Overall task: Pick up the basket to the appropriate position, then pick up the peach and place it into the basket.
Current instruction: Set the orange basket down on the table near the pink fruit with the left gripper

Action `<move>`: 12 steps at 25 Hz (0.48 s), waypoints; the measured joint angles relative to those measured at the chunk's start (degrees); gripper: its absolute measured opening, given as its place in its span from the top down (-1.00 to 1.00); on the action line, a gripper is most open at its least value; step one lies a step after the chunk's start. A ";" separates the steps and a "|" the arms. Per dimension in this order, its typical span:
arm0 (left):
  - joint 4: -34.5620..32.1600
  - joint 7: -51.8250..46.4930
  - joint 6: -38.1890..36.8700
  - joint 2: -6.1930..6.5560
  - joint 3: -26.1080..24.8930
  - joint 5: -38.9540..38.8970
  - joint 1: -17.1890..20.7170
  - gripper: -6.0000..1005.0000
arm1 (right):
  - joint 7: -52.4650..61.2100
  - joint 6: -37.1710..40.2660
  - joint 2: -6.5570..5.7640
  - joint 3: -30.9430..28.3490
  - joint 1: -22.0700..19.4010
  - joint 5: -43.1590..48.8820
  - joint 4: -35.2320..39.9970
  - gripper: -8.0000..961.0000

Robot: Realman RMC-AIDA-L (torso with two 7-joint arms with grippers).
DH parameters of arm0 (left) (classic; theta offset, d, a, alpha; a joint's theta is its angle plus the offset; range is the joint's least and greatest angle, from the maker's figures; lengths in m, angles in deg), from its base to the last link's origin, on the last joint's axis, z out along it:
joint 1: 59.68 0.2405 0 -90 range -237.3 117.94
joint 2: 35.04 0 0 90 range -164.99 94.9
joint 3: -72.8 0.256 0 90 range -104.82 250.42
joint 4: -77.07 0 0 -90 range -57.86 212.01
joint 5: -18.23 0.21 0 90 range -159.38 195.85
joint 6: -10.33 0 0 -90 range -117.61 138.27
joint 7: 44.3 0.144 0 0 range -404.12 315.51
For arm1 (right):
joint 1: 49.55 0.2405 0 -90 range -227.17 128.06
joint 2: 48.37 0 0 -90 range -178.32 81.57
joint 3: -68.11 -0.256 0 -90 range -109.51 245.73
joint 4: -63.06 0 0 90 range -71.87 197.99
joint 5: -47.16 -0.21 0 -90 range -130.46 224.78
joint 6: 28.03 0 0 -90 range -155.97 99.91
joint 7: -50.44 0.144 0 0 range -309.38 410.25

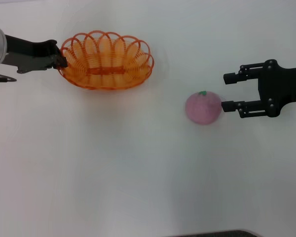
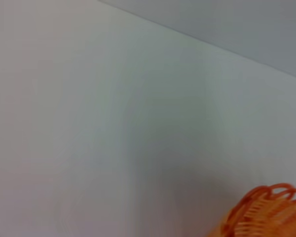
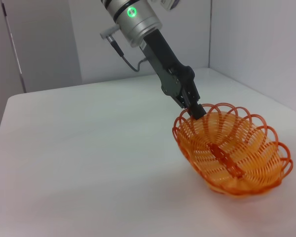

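The orange wire basket is at the far left of the white table. My left gripper is shut on the basket's left rim. In the right wrist view the basket is tilted, its gripped end raised by the left gripper. A piece of the basket's rim shows in the left wrist view. The pink peach with a green stem tip lies on the table right of centre. My right gripper is open just right of the peach, its near finger close to the fruit.
The white table is bordered by pale walls on the far side. A dark edge shows at the table's near side.
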 joint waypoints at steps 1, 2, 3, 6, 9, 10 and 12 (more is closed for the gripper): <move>0.00 -0.03 0.14 0.06 0.39 0.03 0.03 0.84 | 0.00 -0.01 0.02 -0.01 0.06 0.00 0.00 -0.46; 0.01 -0.04 0.20 0.11 0.73 0.05 0.05 0.84 | 0.00 -0.02 0.06 -0.01 0.14 0.00 0.00 -0.46; 0.01 -0.01 0.20 0.15 0.99 0.05 0.09 0.84 | 0.00 -0.03 0.10 0.00 0.19 0.00 0.00 -0.46; -0.03 0.28 0.20 0.23 1.18 0.07 0.32 0.73 | 0.10 -0.16 0.19 0.04 0.44 0.02 0.00 -0.46; -0.50 0.84 0.09 0.37 1.24 0.29 1.01 0.62 | 0.39 -0.23 0.21 -0.03 0.56 0.02 0.00 -0.46; -0.67 1.11 0.03 0.45 1.26 0.37 1.25 0.58 | 0.45 -0.25 0.22 -0.09 0.58 0.02 0.00 -0.46; -1.36 1.83 -0.04 0.57 1.26 0.51 1.74 0.51 | 0.60 -0.28 0.22 -0.23 0.63 0.02 0.00 -0.46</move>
